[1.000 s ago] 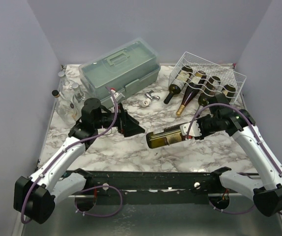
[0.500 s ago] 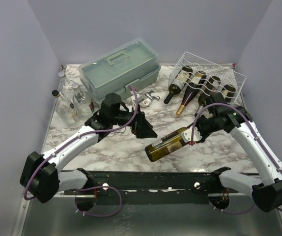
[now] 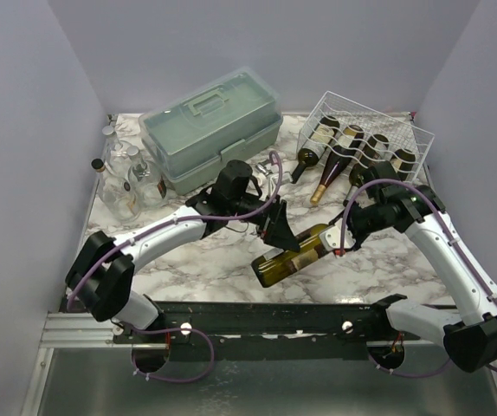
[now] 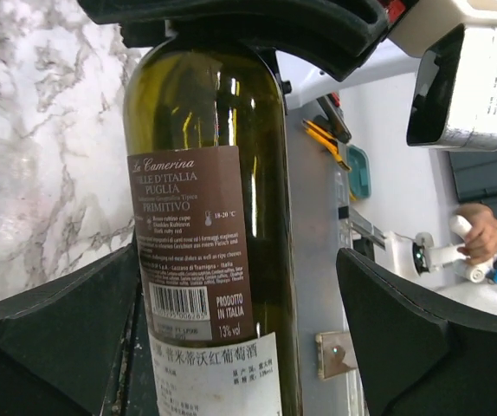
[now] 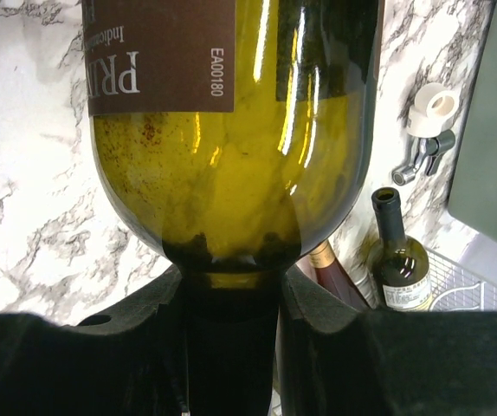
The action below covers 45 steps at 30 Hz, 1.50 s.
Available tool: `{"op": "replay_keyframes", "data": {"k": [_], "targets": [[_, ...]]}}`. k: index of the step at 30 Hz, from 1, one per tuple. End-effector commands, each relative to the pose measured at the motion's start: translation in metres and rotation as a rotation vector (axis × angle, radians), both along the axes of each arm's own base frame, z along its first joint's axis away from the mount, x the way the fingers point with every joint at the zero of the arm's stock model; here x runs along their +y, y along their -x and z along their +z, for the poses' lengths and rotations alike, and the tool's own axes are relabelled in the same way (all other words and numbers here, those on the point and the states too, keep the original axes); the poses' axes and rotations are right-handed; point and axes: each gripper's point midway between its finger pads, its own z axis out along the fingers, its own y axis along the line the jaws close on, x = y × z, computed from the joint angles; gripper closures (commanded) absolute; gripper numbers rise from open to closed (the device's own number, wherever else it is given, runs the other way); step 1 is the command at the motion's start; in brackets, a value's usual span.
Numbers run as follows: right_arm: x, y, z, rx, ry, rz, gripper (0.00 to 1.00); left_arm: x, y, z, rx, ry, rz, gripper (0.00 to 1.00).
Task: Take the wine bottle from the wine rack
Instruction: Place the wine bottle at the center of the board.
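Note:
A green wine bottle (image 3: 296, 253) with a brown label lies tilted over the marble table, well in front of the white wire wine rack (image 3: 417, 139). My right gripper (image 3: 342, 232) is shut on its neck (image 5: 231, 286), with the shoulder filling the right wrist view. My left gripper (image 3: 280, 232) is open and straddles the bottle's body (image 4: 205, 217). Only its right finger stands clearly apart from the glass. Several other bottles (image 3: 352, 143) rest in the rack's cradles, necks pointing forward.
A pale green toolbox (image 3: 209, 126) stands at the back, left of the rack. Small glass bottles (image 3: 127, 178) cluster at the left edge. A metal tap and a white roll lie near the toolbox. The arms' black base rail (image 3: 266, 316) runs along the front edge.
My left arm has swung right from the toolbox side to the bottle, and its open fingers now straddle the body. The right gripper has kept hold of the neck, and the bottle's base has dipped slightly forward.

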Motion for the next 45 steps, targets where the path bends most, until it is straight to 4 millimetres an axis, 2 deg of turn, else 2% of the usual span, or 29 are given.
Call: {"op": "replay_keyframes", "data": {"k": [1, 10, 17, 26, 30, 32, 34, 36, 38, 42, 43, 44, 45], "targets": [[0.017, 0.003, 0.019, -0.008, -0.11, 0.039, 1.0, -0.009, 0.012, 0.002, 0.042, 0.015, -0.094, 0.01], [0.018, 0.002, 0.019, -0.01, -0.112, 0.04, 1.0, -0.022, 0.024, -0.007, 0.104, -0.009, -0.168, 0.01], [0.016, 0.001, 0.015, -0.011, -0.1, 0.033, 1.0, -0.025, 0.037, -0.012, 0.145, -0.019, -0.23, 0.02], [0.015, 0.0, 0.016, -0.017, -0.098, 0.029, 1.0, -0.029, 0.039, -0.02, 0.169, -0.038, -0.238, 0.09], [0.015, 0.001, 0.015, -0.015, -0.098, 0.028, 1.0, -0.031, 0.037, -0.019, 0.172, -0.04, -0.234, 0.31], [0.015, 0.001, 0.014, -0.013, -0.097, 0.027, 1.0, -0.032, 0.037, -0.018, 0.176, -0.041, -0.233, 0.55], [0.014, 0.002, 0.012, -0.008, -0.098, 0.026, 0.99, -0.033, 0.036, -0.018, 0.181, -0.042, -0.232, 0.73], [0.014, 0.003, 0.011, -0.004, -0.099, 0.024, 0.93, -0.034, 0.036, -0.018, 0.185, -0.044, -0.233, 0.84], [0.014, 0.005, 0.01, 0.003, -0.1, 0.02, 0.77, -0.034, 0.034, -0.018, 0.18, -0.044, -0.225, 0.93], [0.012, 0.01, 0.007, 0.025, -0.099, 0.001, 0.47, -0.035, 0.029, -0.019, 0.143, -0.045, -0.177, 0.99], [0.011, 0.011, 0.005, 0.033, -0.098, -0.012, 0.33, -0.034, 0.028, -0.019, 0.132, -0.044, -0.168, 0.99], [0.009, 0.012, 0.005, 0.036, -0.096, -0.024, 0.03, -0.035, 0.027, -0.02, 0.121, -0.045, -0.156, 1.0], [0.008, 0.011, 0.005, 0.039, -0.097, -0.041, 0.0, -0.034, 0.026, -0.02, 0.113, -0.044, -0.147, 1.0]]}}
